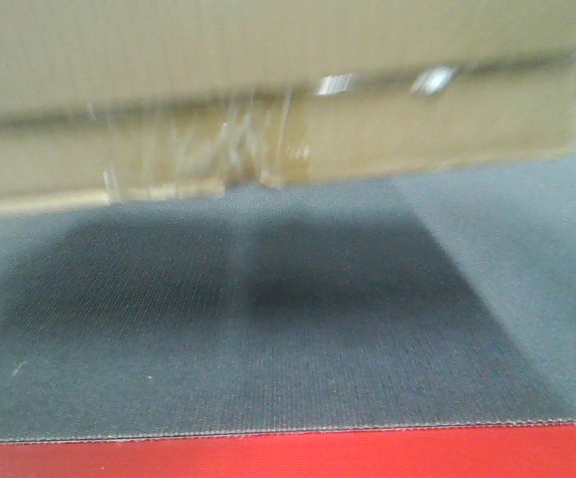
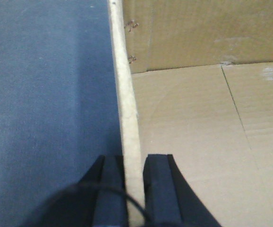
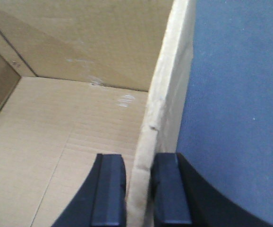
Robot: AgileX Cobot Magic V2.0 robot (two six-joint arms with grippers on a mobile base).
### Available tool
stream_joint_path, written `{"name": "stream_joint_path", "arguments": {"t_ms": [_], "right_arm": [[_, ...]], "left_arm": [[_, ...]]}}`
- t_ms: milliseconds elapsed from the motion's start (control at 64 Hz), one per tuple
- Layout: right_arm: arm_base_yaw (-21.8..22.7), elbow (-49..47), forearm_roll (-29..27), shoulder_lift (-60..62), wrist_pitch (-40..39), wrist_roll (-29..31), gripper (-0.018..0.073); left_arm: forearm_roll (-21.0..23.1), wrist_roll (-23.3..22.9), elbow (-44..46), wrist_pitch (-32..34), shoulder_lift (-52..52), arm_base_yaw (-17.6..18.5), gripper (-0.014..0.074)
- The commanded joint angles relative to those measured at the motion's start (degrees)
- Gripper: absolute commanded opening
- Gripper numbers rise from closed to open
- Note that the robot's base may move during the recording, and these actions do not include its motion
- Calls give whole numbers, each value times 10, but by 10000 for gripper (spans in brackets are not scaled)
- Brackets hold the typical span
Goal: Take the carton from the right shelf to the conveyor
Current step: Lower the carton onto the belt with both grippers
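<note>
Brown corrugated cardboard carton [image 1: 268, 90] hangs just above the dark grey textured conveyor belt [image 1: 268, 339], left gripper [image 2: 134, 187] and right gripper [image 3: 139, 189] each clamped on an opposite wall, likely to keep it level.

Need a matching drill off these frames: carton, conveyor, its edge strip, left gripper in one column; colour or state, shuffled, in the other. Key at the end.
Column 1
1. carton
2. conveyor
3. edge strip
4. left gripper

Column 2
A. bright red
B. dark grey, finely textured
C. one finger on each side of a cardboard wall
D. plain brown, clear tape on a seam

Pairs: 1-D, 2-B, 3-A, 4-C
</note>
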State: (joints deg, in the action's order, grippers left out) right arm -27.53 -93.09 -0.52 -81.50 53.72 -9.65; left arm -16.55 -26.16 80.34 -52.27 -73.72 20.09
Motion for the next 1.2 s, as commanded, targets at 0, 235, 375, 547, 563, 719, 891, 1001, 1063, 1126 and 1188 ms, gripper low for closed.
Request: {"name": "stream_joint_path", "arguments": {"t_ms": [0,235,375,547,563,719,891,1001,1063,1126,1188], "right_arm": [[0,-8,11,-33,-48,11,-70],[9,-8,24,-108,-66,11,-66],[22,-8,23,-126,-59,11,-24],[25,-8,20,-127,-50,11,372],[25,-8,20,-127,-49,11,416],[25,-18,21,-122,-23,11,568],[25,-29,22,-85,-18,11,566],[28,-29,25,-48,-9,11,486],[37,-29,25,-28,3,11,398],[53,-27,25,-6,18,11,247],[74,-24,25,12,32,12,95]], "left_arm": [[-1,4,-36,86,3,-15,-16],[-1,5,-54,135,-52,-38,-16],[-4,5,-54,143,-89,-38,-1],[-4,5,-54,143,-106,-38,247],[-4,5,-54,143,-106,-38,281],[-4,5,-33,132,-99,-38,629],[-4,5,0,98,-61,-38,504],[-10,5,0,84,-17,-38,389],[-32,6,-1,69,13,-38,281],[-61,6,-13,63,46,-38,144],[-83,6,-33,64,76,-38,31]]}}
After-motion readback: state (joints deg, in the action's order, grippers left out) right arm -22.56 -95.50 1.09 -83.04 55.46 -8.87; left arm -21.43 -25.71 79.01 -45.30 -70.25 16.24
